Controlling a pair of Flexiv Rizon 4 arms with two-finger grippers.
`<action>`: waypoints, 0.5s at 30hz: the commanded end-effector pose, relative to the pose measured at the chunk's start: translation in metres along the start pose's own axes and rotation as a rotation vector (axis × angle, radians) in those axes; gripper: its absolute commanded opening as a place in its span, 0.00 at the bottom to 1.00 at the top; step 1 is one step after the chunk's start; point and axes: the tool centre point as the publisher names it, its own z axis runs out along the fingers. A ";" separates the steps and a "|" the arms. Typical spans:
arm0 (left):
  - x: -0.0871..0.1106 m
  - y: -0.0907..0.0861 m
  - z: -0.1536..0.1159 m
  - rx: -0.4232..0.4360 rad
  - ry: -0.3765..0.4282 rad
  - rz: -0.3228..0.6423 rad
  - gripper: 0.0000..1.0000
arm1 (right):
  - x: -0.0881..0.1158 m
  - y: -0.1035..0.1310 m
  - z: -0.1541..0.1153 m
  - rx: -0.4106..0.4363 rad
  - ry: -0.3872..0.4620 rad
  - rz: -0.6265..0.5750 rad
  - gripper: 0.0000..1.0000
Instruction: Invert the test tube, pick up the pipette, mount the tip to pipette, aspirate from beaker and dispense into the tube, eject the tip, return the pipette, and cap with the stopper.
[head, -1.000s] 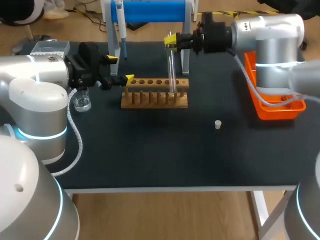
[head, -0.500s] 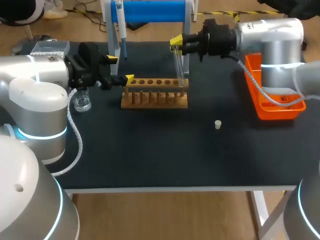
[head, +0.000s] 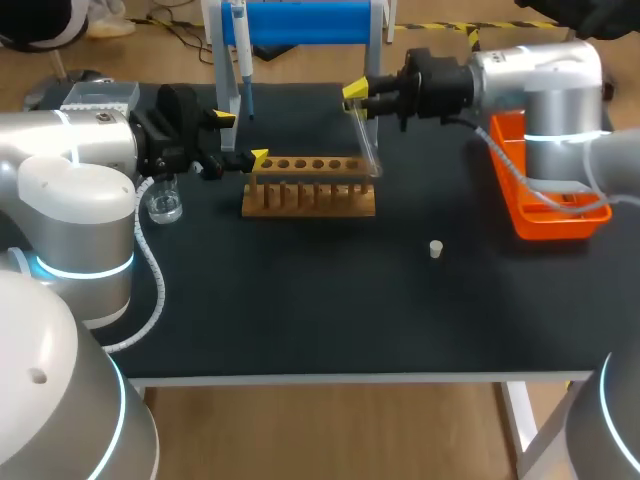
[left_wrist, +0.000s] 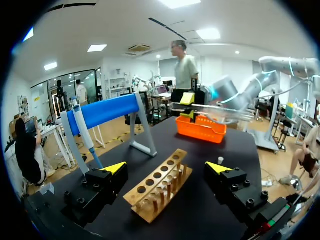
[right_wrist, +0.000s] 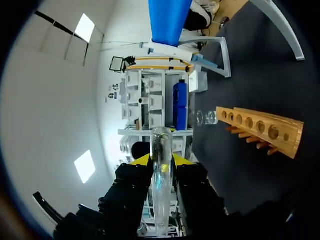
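Tube (head: 366, 140) now aslant above rack (head: 310, 192), tight between right jaws

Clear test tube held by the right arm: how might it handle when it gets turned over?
The clear smooth-walled test tube looks rigid, probably glass, so likely fragile and slippery. The jaws pinch it only near one end, so it might slide or pivot. It hangs tilted near the wooden tube rack, and a knock against that could crack it.

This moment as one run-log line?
right jaws: shut on test tube, tilted near rack | left jaws: open | stopper: on table
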 end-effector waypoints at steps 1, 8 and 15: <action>0.000 0.001 0.000 0.002 -0.001 0.000 1.00 | -0.001 0.002 -0.001 0.012 -0.001 -0.001 0.00; 0.000 0.001 0.000 0.002 -0.001 0.000 1.00 | -0.001 0.003 -0.001 -0.013 0.012 -0.006 0.00; 0.000 0.001 0.000 0.002 -0.001 0.000 1.00 | 0.000 0.004 -0.001 -0.024 0.025 -0.008 0.00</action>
